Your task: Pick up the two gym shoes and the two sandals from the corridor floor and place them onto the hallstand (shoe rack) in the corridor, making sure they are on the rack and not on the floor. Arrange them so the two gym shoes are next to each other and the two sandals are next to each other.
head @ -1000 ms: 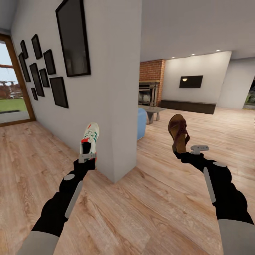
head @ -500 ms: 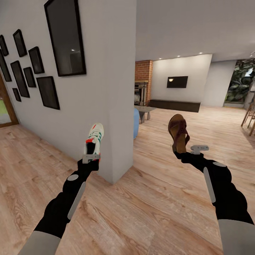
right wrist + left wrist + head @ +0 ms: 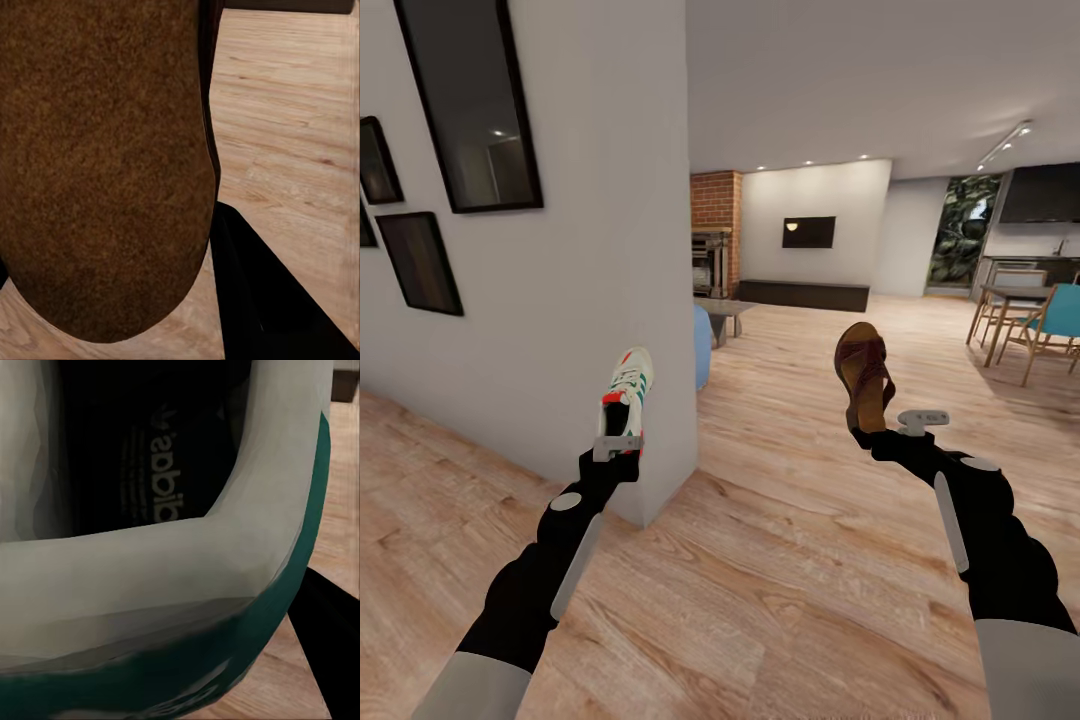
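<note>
Turning right, the robot's view has swung from the picture wall toward the living room. Left gripper (image 3: pixel 614 444) grips a gym shoe (image 3: pixel 623 387); right gripper (image 3: pixel 890 430) probably grips a sandal (image 3: pixel 863 375). No rack yet.

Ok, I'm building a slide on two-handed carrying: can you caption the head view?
Left gripper holds a gym shoe upright, right gripper a sandal, above the corridor floor.

Mirrored "adidas" inside gym shoe (image 3: pixel 150 465)

Gym shoe (image 3: pixel 150 585) above wood floor (image 3: pixel 337 510)
</note>
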